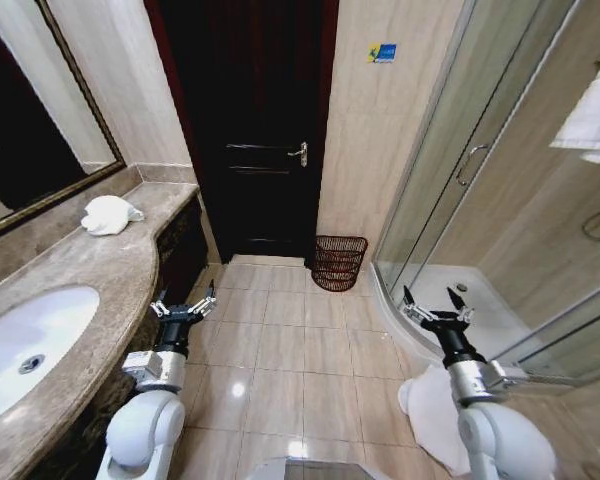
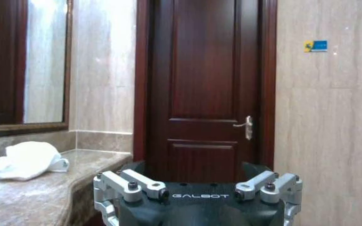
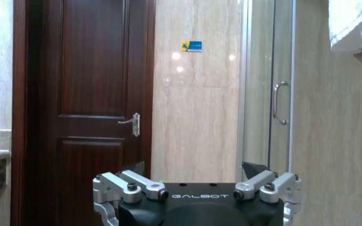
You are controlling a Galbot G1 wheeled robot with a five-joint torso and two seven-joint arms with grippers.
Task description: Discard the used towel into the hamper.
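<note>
Your left gripper [image 1: 184, 305], jaws spread and empty, is the nearer one to the crumpled white towel [image 1: 109, 215], ahead-left on the marble countertop [image 1: 90, 270].

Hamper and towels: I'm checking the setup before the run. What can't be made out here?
- Hamper, head view: its inside, too small and far.
- Crumpled towel on the counter: used or clean, unreadable.
- White cloth on the floor: partly behind the right arm.
</note>
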